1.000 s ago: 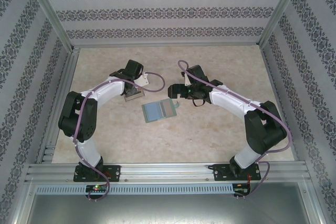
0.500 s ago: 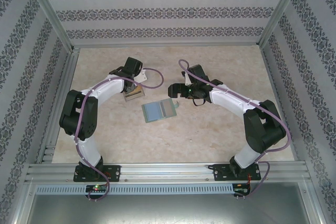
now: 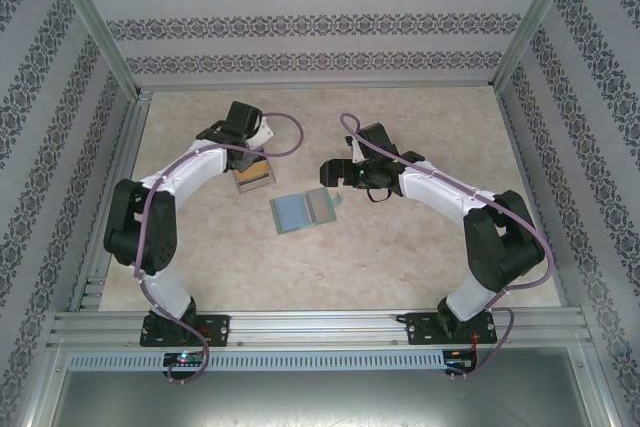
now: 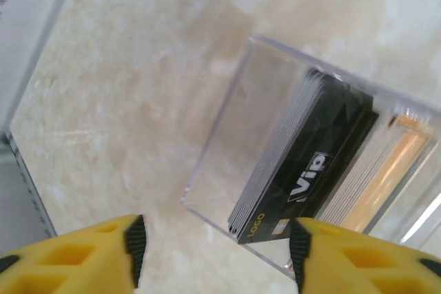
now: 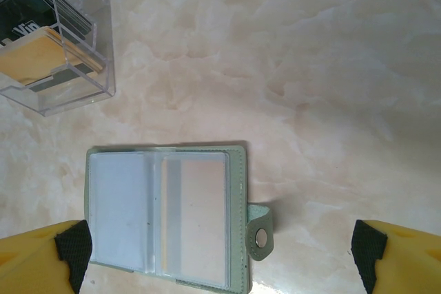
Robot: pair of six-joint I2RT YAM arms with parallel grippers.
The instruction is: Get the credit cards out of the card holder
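A pale marbled desk (image 3: 420, 267) seen from above, with two robot arms reaching inward from its near edge. The card holder (image 3: 305, 212), a small grey-green wallet, lies opened flat between them, its lining facing up so the pockets can be reached. Its closing tab (image 5: 260, 235) sticks out to one side, unfastened.

The right tool (image 5: 220, 249) hovers just behind the holder with its yellow fingers spread wide and nothing between them, probably poised to steady it or to reach into a pocket. One pocket shows a faint pinkish tint; whether a card remains inside cannot be told.

Further back on the left stands a clear tray (image 3: 252, 175). A black card (image 4: 303, 170) marked VIP leans inside it at the front of a stack, with a tan card (image 4: 393, 170) behind a divider, so the tray seems to be where removed cards are collected.

The left tool (image 4: 217, 253) hangs just above the tray, fingers parted and empty, which looks like a release.
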